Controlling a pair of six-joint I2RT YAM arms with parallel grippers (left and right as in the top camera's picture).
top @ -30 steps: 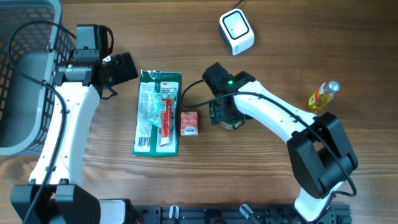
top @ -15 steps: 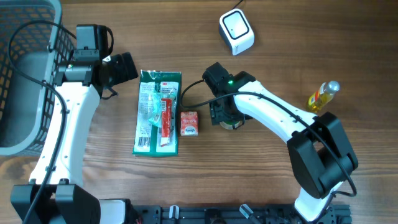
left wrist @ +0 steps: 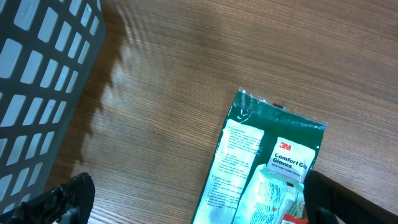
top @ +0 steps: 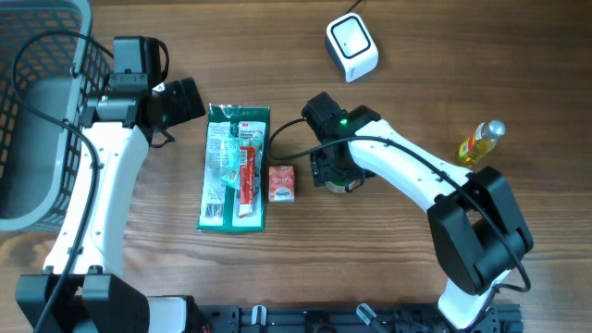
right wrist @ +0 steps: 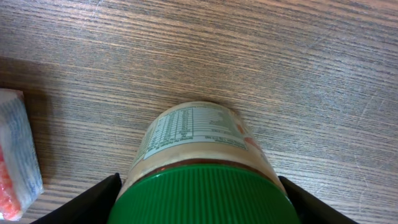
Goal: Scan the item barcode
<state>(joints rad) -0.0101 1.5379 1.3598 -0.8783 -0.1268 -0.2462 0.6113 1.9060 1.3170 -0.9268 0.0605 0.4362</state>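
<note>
- Around the middle of the table [top: 388, 250], a jar [right wrist: 199, 134] with a green lid stands on the wood, its pale printed label facing the far edge.
- The right gripper [right wrist: 202, 202] comes down over the jar from above. Its dark fingers [right wrist: 93, 199] lie on opposite sides of the lid, but the jaws are still open around it, not yet gripping.
- Just left of the jar sits a small red-and-white box [top: 281, 183], apart from the jar.
- Left of the box lies a green glove packet [top: 235, 166], flat, with its long sides running from the near edge toward the far edge. Whether box and packet touch cannot be told.
- Toward the right edge, well apart from the jar, is a small bottle [top: 481, 143] of yellow liquid with a silver cap.
- The left gripper [top: 190, 100] hovers beside the packet's far left corner, jaws spread wide with nothing between them.
- Near the far edge, beyond the jar, sits a white scanner [top: 351, 48].
- A grey mesh basket [top: 28, 111] fills the far left corner.
</note>
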